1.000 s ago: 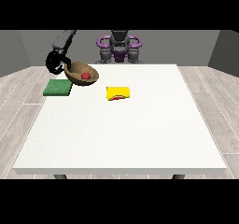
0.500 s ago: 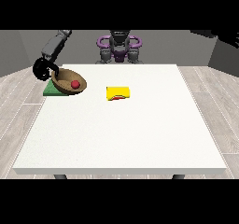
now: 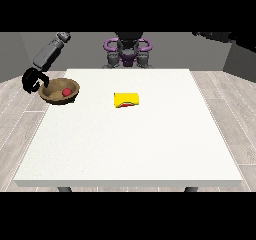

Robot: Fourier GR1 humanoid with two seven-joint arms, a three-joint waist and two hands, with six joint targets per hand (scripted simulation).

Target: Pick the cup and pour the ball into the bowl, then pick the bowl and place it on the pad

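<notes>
Bowl held at the table's left edge, ball inside; cup lying on its side near mid-table.

The hand at the view's left (image 3: pixel 31 80) was found with its fingers curled round the left rim of the brown bowl (image 3: pixel 60 91), gripping it at the left edge of the white table (image 3: pixel 130 149). The bowl appeared slightly tilted and hid whatever lay under it, so contact with the table or with any pad could not be confirmed. The red ball (image 3: pixel 65 92) sat inside the bowl, right of its centre. The yellow cup (image 3: pixel 126 100) lay tipped on its side, well apart from the bowl, a red marking on its side facing the camera. The grey arm (image 3: pixel 50 52) ran down from upper left to that hand. Part of another arm was visible at the top right.
</notes>
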